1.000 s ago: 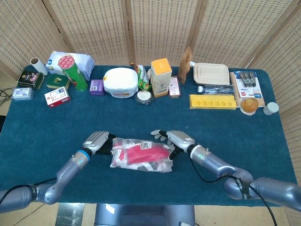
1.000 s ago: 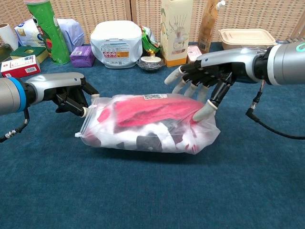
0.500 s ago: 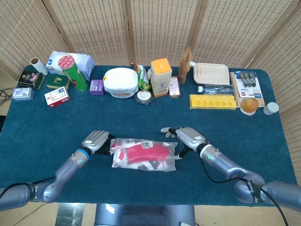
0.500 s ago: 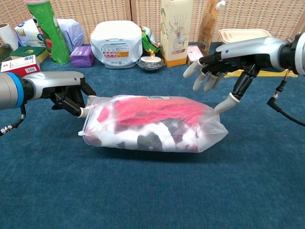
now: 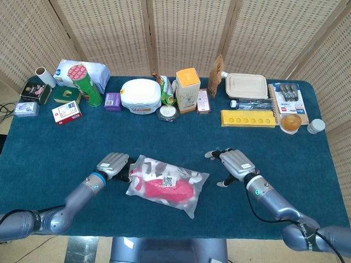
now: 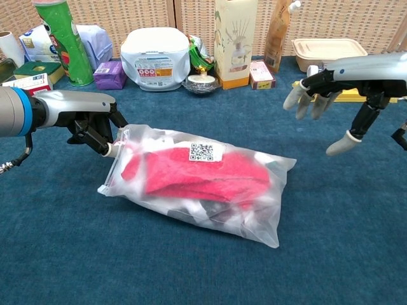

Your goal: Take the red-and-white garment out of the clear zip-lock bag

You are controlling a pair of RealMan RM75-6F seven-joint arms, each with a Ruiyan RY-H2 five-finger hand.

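Head – L hand: pinches zip end of the clear zip-lock bag, prob. to anchor the opening for unsealing.
Head – bag: lies on blue table just right of L hand, tilted, far corner toward robot; red-and-white garment fully inside.
Head – R hand: released, fingers spread, holds nothing, well apart right of bag.
Chest – L hand: fingers clamped on bag's seal corner; bag runs away from it to the right.
Chest – R hand: hangs above table, empty.
Chest – vs 0.5 s ago: bag has swung round, QR label now on top; R hand has let go, drawn off right. L grip same.
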